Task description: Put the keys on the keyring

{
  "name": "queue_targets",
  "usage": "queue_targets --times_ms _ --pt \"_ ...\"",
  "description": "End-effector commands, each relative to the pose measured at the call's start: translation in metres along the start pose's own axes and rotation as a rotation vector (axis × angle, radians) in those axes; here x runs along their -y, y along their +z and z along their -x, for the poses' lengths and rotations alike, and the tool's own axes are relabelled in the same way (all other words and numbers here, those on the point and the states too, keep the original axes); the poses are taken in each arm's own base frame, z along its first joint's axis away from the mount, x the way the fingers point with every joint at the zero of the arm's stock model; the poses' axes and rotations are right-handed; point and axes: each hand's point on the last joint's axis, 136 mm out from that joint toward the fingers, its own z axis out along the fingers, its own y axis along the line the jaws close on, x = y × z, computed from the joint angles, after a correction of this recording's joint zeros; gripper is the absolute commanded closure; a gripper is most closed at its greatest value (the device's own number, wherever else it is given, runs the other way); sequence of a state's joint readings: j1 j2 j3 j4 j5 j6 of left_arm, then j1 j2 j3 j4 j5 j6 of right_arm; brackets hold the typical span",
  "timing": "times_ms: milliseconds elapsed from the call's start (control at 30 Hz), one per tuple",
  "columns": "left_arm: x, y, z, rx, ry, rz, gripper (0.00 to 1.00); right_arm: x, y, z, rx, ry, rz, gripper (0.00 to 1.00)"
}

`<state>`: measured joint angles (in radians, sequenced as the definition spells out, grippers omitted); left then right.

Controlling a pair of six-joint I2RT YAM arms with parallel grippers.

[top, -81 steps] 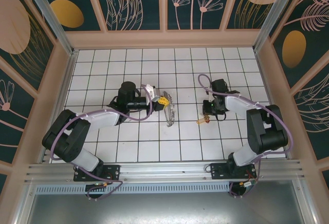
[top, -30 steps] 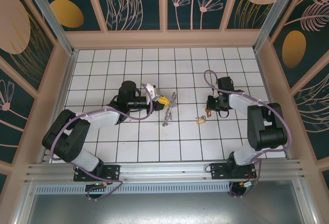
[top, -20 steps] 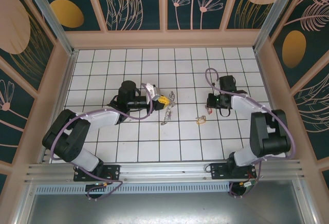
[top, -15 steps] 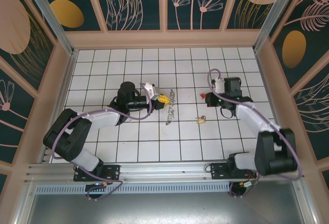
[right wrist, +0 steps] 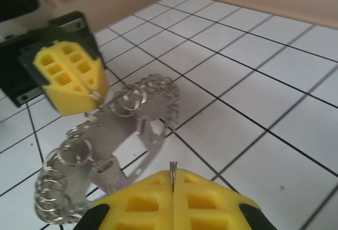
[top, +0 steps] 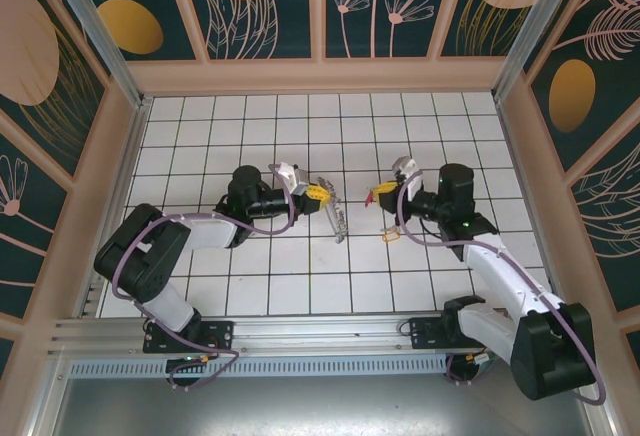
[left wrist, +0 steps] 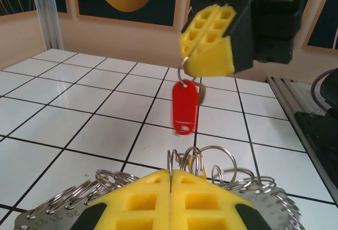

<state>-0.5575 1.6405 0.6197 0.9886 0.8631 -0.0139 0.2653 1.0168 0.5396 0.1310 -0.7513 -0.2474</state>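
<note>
Left gripper [top: 316, 193] is closed tight on the keyring [top: 337, 220], gripped at its upper edge near table centre. Just right of it, the keys [left wrist: 185, 106] are hung by their small ring from the closed right gripper [top: 385, 188], apart from the keyring.

- A floor of square white glossy tiles [top: 250, 126] with thin dark grout lines covers the whole work area; the left wrist view [left wrist: 63, 119] shows it close up.
- Plain peach-coloured walls [top: 320, 76] rise from the floor's far, left and right edges.
- Above them sit dark teal wall panels [top: 265, 6] drawn with pale flowers, leaves and orange ovals.
- Silver aluminium posts [top: 95, 31] stand slanted in the far corners.
- A ribbed silver aluminium rail [top: 320, 331] runs along the near edge, with a dull grey metal sheet [top: 320, 406] below it.
</note>
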Motion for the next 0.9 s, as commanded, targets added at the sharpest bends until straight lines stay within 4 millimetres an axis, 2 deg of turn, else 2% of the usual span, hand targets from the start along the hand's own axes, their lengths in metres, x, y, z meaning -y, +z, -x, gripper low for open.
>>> queue_targets --times_ms 0,200,300,367,467,633,700,867 --pt "0.007 0.000 0.008 0.047 0.032 -0.029 1.00 -0.014 0.007 0.016 0.036 -0.198 0.021 1.00" --pt "0.009 0.001 0.001 0.034 0.015 -0.048 1.00 -0.017 0.021 0.025 0.042 -0.326 0.010 1.00" --pt "0.010 0.002 -0.003 0.026 0.008 -0.063 1.00 -0.021 0.030 0.024 0.036 -0.390 0.036 1.00" --pt "0.011 0.003 -0.007 0.020 0.001 -0.076 1.00 -0.017 0.037 0.023 0.017 -0.416 0.030 1.00" --pt "0.011 0.004 -0.009 0.016 -0.002 -0.082 1.00 -0.015 0.045 0.022 0.004 -0.426 0.051 1.00" --pt "0.013 0.005 -0.009 0.013 0.000 -0.099 1.00 -0.024 0.059 0.018 0.006 -0.435 0.120 1.00" --pt "0.011 0.007 -0.020 -0.007 -0.026 -0.106 1.00 -0.025 0.064 0.014 -0.002 -0.441 0.134 1.00" --pt "0.009 0.009 -0.022 -0.016 -0.031 -0.106 1.00 -0.037 0.072 0.009 -0.025 -0.422 0.206 1.00"
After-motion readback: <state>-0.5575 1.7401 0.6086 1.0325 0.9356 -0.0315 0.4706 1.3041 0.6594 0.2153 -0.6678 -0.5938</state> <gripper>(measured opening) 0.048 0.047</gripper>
